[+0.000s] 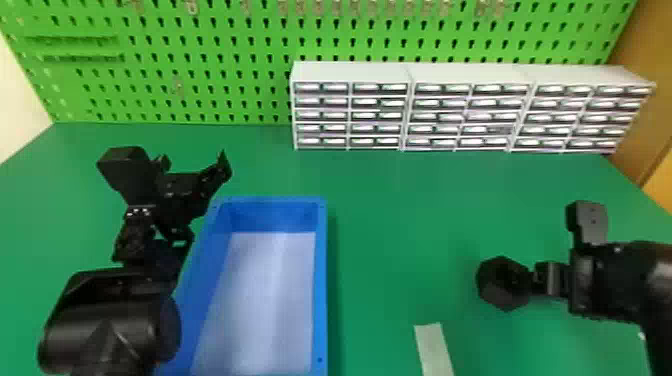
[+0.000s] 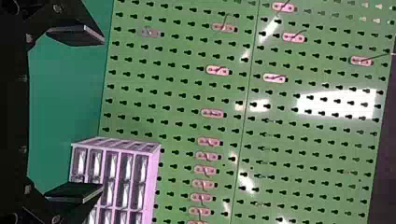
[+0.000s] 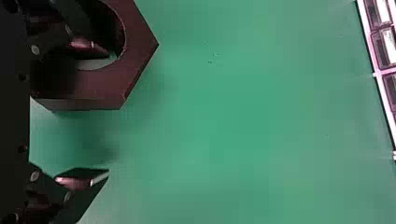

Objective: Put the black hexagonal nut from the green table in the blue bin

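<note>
Black hexagonal nut (image 1: pixel 492 294) — face-up

The left jaws (image 1: pixel 207 204) point forward, spread wide; the right jaws (image 1: pixel 542 280) aim down, also parted.

Beyond the right tool (image 1: pixel 552 242) stand white drawer cabinets (image 1: pixel 467 74) — a green pegboard (image 1: pixel 210 65) rises behind them. A pale strip (image 1: pixel 434 347) lies to that tool's near left.
</note>
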Action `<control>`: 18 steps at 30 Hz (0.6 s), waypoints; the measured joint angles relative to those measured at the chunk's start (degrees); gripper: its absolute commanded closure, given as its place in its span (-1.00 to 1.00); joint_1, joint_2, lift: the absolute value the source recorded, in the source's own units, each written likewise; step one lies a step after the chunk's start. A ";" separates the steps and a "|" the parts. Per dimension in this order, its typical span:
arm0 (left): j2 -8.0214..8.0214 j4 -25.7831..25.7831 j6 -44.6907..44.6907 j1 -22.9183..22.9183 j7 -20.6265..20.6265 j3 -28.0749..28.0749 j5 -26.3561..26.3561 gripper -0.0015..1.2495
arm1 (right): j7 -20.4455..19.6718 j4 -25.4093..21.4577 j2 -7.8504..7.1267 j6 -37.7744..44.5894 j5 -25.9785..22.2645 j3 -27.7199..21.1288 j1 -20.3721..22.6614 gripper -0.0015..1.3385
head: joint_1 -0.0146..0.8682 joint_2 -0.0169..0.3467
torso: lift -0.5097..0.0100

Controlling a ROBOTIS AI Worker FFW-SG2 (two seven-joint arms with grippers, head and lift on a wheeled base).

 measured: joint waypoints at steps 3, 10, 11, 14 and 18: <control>-0.02 0.00 0.00 0.00 0.00 0.00 0.00 -0.72 | 0.00 0.11 -0.15 0.00 -0.26 0.05 0.00 0.08 | 0.59 -0.63 | 0.59; -0.03 -0.01 0.00 0.00 0.00 -0.07 -0.05 -0.72 | 0.01 0.11 -0.41 -0.02 -0.54 0.37 -0.10 0.32 | 0.59 -0.63 | 0.59; -0.03 -0.01 0.00 0.00 0.00 -0.09 -0.06 -0.72 | 0.01 0.11 -0.45 -0.02 -0.57 0.43 -0.10 0.32 | 0.59 -0.63 | 0.59; -0.03 -0.01 0.00 0.01 0.00 -0.15 -0.11 -0.72 | 0.00 0.11 -0.59 -0.01 -0.66 0.61 -0.10 0.38 | 0.59 -0.63 | 0.59; -0.03 -0.01 -0.01 0.04 0.00 -0.17 -0.17 -0.72 | 0.00 0.14 -0.76 -0.21 -0.80 0.94 -0.09 0.51 | 0.59 -0.63 | 0.59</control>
